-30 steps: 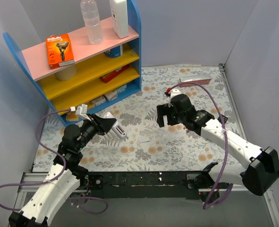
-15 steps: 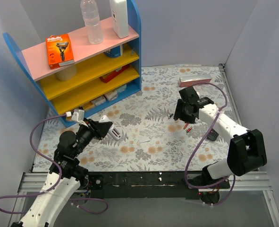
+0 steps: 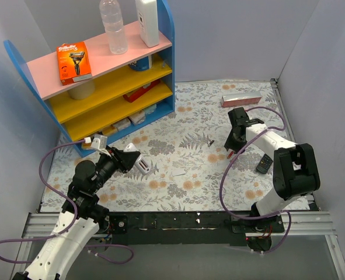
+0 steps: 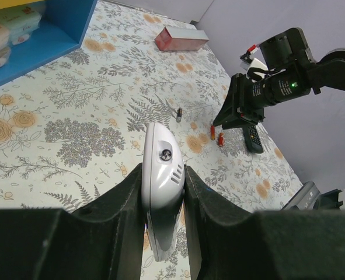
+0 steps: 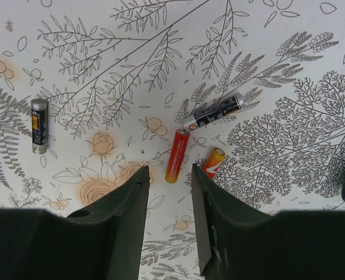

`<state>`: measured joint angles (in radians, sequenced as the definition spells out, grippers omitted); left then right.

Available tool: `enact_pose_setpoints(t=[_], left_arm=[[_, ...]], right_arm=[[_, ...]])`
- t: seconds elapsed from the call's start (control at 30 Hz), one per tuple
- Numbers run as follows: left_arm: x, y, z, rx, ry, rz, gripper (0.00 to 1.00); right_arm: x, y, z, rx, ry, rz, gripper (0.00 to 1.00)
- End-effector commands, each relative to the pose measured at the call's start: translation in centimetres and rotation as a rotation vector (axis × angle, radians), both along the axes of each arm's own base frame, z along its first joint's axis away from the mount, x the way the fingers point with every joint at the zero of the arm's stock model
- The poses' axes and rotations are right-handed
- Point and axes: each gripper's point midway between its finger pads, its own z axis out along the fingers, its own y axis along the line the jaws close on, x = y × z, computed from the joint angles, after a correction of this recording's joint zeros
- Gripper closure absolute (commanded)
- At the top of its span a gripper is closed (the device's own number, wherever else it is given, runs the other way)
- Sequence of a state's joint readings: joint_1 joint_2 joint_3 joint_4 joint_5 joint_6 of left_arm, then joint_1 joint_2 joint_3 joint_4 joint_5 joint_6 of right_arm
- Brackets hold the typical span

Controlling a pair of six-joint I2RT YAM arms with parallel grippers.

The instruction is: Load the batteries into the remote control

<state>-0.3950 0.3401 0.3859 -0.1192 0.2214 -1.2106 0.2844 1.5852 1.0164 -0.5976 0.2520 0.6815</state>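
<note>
Left pincer (image 4: 162,175) tight on remote (image 4: 160,149); right pincer (image 5: 169,172) ajar above batteries (image 5: 178,150)

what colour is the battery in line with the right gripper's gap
The battery is red-orange; clearest in the right wrist view.

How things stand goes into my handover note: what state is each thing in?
White plastic remote, clamped in the left gripper, off the table.
Red cylindrical battery, lying loose on the table.
Silver-and-black battery, lying loose beside it.
Black remote, lying flat on the table.
Left gripper, shut on the white remote.
Right gripper, open above the red battery.
Clear plastic bottle, upright on the pink shelf.
</note>
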Motion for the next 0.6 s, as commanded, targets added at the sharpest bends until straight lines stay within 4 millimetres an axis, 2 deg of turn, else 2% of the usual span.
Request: enact_pose_setpoints(t=[0.0,0.03,0.57], left_arm=[[0.1,-0.2,0.5,0.006,-0.028,-0.014,1.0],[0.1,-0.3,0.5,0.006,-0.03,-0.016,1.0],[0.0,-0.4,0.3,0.006,-0.028,-0.028,1.0]], right_arm=[[1.5,-0.3,-0.1,-0.009,-0.028,-0.036,0.59],[1.5,-0.3,-0.5,-0.01,-0.017,-0.037,0.62],[0.9,-0.4,-3.4,-0.032,0.049,-0.031,0.68]])
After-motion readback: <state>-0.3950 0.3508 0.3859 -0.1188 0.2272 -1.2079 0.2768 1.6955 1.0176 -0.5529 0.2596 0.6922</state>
